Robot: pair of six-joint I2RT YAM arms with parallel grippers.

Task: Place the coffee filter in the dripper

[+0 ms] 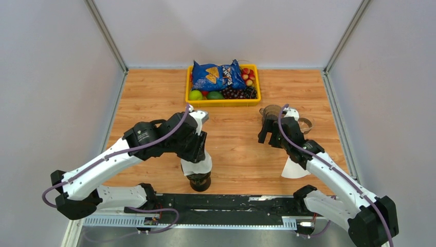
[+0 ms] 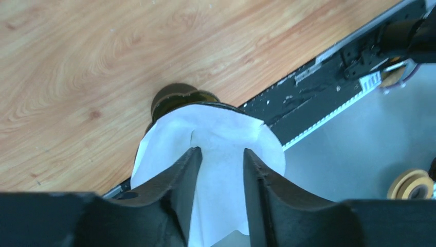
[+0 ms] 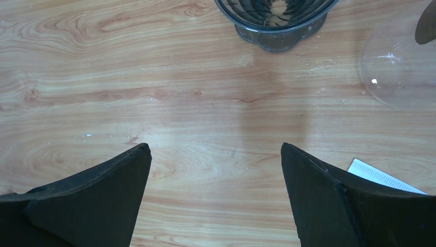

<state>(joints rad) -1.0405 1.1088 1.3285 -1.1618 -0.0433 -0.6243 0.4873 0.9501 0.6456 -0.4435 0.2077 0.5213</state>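
My left gripper is opening over a white paper coffee filter. The filter lies draped over a dark brown dripper that stands near the table's front edge. The filter's rim spreads out over the dripper's top. My right gripper is open and empty above bare wood. A smoky ribbed glass dripper stands just beyond it.
A clear glass carafe stands right of the smoky dripper. A second white filter lies flat under the right arm. A yellow basket with a blue chip bag and fruit stands at the back. A black rail runs along the front edge.
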